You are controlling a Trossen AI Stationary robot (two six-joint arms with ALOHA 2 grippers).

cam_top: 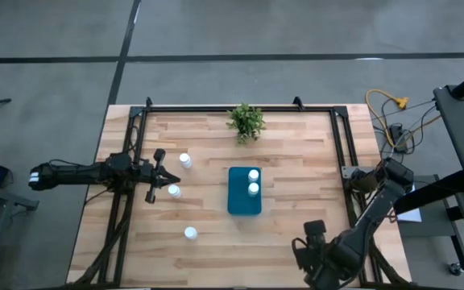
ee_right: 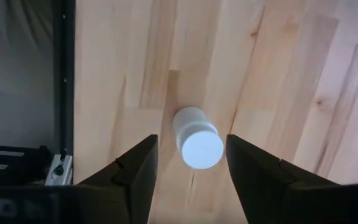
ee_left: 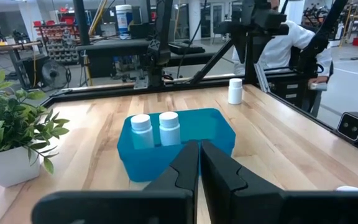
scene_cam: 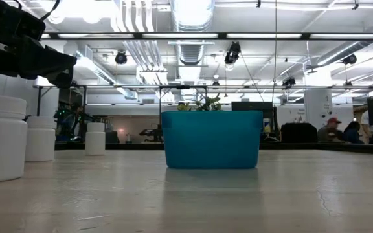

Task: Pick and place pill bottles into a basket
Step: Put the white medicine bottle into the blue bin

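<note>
My right claw [ee_right: 188, 168] hangs released, fingers part open above 1 pill bottle [ee_right: 196, 138] to grip it; left claw [ee_left: 199, 163] waits clenched.

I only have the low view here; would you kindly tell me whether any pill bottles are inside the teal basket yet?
Observer: Yes, two pill bottles stand upright in the basket.
Operator: Thank you. Where is the right gripper?
Observer: The right gripper points down near the table's right edge, its fingers part open above a lone bottle, not touching it.
Operator: And the left one?
Observer: The left gripper holds nothing, fingers shut.
</note>
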